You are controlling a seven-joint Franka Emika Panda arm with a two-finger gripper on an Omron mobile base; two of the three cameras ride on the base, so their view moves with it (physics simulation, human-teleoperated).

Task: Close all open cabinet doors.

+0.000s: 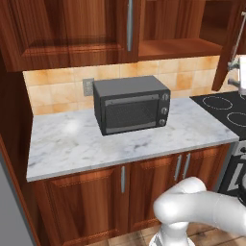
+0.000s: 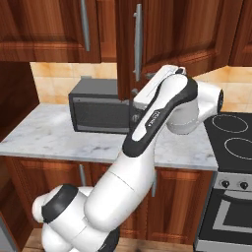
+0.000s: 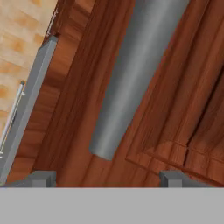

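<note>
One upper cabinet door (image 2: 167,39) stands swung open, reddish-brown with a long silver bar handle (image 2: 138,44). In the left base view this open door (image 1: 229,53) is at the far right, beside the bare cabinet shelf (image 1: 178,48). The neighbouring upper door (image 1: 72,29) on the left is shut. In the hand view the bar handle (image 3: 131,74) runs close ahead, its lower end just above my gripper (image 3: 107,179). The fingertips (image 3: 41,178) stand apart on either side of the bar and do not touch it. My arm (image 2: 157,113) reaches up to the door's lower edge.
A dark toaster oven (image 1: 130,104) sits on the marble counter (image 1: 62,144) against the tiled wall. A black cooktop (image 1: 223,108) lies to the right, with the oven front (image 2: 226,206) below. Lower cabinet doors (image 1: 86,197) with short handles are shut.
</note>
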